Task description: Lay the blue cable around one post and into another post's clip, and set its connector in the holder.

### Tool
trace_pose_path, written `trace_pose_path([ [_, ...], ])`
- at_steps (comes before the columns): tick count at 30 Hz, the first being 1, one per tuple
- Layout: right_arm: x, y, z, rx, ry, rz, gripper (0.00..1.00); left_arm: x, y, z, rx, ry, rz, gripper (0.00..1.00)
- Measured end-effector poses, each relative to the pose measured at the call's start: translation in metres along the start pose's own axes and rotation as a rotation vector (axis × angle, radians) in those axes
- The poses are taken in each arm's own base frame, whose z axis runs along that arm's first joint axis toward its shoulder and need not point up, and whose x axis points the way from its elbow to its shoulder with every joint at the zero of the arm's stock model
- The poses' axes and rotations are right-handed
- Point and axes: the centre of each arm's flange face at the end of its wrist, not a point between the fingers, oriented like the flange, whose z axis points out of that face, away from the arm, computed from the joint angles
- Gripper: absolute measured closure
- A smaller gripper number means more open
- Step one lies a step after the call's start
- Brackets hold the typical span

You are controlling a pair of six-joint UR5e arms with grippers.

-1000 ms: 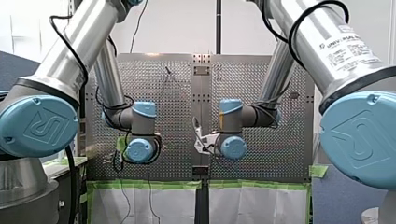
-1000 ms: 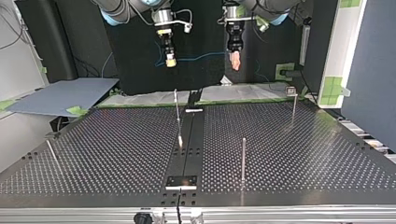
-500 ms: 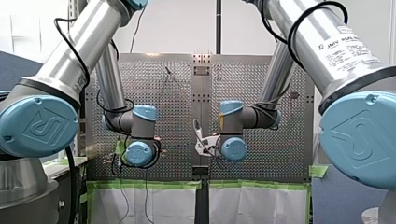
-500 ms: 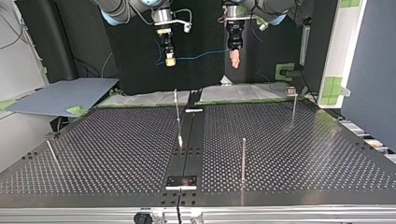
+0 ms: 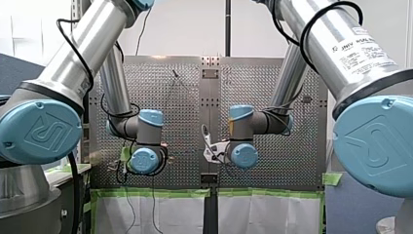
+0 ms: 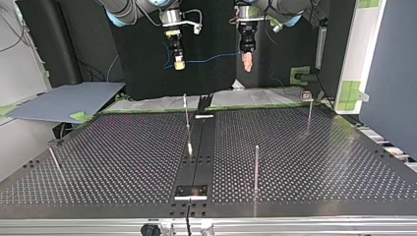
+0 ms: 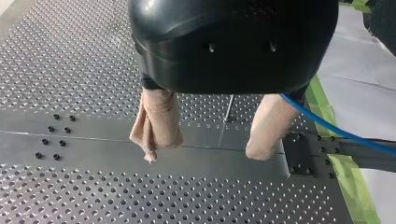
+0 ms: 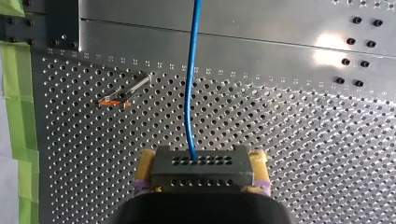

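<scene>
Right gripper (image 8: 201, 161) clamps connector (image 8: 201, 173) between yellow pads; blue cable (image 8: 190, 93) runs straight ahead of it. Left gripper (image 7: 208, 148) unclenched, nothing between fingers; cable passes outer side of one beige pad (image 7: 271, 123). Step, by judgement: carrying, routing not begun. Next likely: lower cable round post (image 6: 256, 167), keeping slack controlled.

blue cable (image 8: 191, 70): end cut off by edge | connector (image 8: 201, 173): base hidden behind right gripper (image 8: 201, 163)
</scene>
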Motion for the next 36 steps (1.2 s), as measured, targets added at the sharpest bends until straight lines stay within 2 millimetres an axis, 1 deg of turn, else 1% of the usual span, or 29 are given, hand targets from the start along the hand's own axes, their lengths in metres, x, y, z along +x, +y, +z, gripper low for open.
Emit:
trace_pose_path([
  [13, 0.000, 0.000, 0.000, 0.000, 0.000, 0.000, 1.00, 0.000, 0.000, 0.000, 0.000, 0.001, 0.000, 0.00],
  [15, 0.000, 0.000, -0.002, -0.001, -0.004, 0.002, 1.00, 0.000, 0.000, -0.004, 0.000, 0.004, -0.002, 0.00],
  [17, 0.003, 0.001, -0.003, -0.008, -0.006, 0.010, 1.00, -0.001, 0.001, -0.011, -0.001, 0.013, -0.006, 0.00],
  [22, 0.020, 0.004, -0.006, -0.033, -0.006, 0.050, 1.00, -0.006, 0.004, -0.037, -0.003, 0.039, -0.025, 0.00],
  [24, 0.029, 0.004, -0.007, -0.029, -0.006, 0.069, 1.00, -0.010, 0.004, -0.039, -0.004, 0.038, -0.040, 0.00],
  [27, 0.041, 0.005, -0.009, -0.021, -0.004, 0.098, 1.00, -0.022, 0.000, -0.035, -0.009, 0.026, -0.066, 0.00],
  [32, 0.063, 0.009, -0.008, -0.018, 0.004, 0.141, 1.00, -0.044, -0.007, -0.023, -0.015, -0.004, -0.114, 0.00],
  [36, 0.087, 0.010, -0.003, -0.020, 0.026, 0.147, 1.00, -0.063, -0.012, -0.012, -0.021, -0.031, -0.164, 0.00],
])
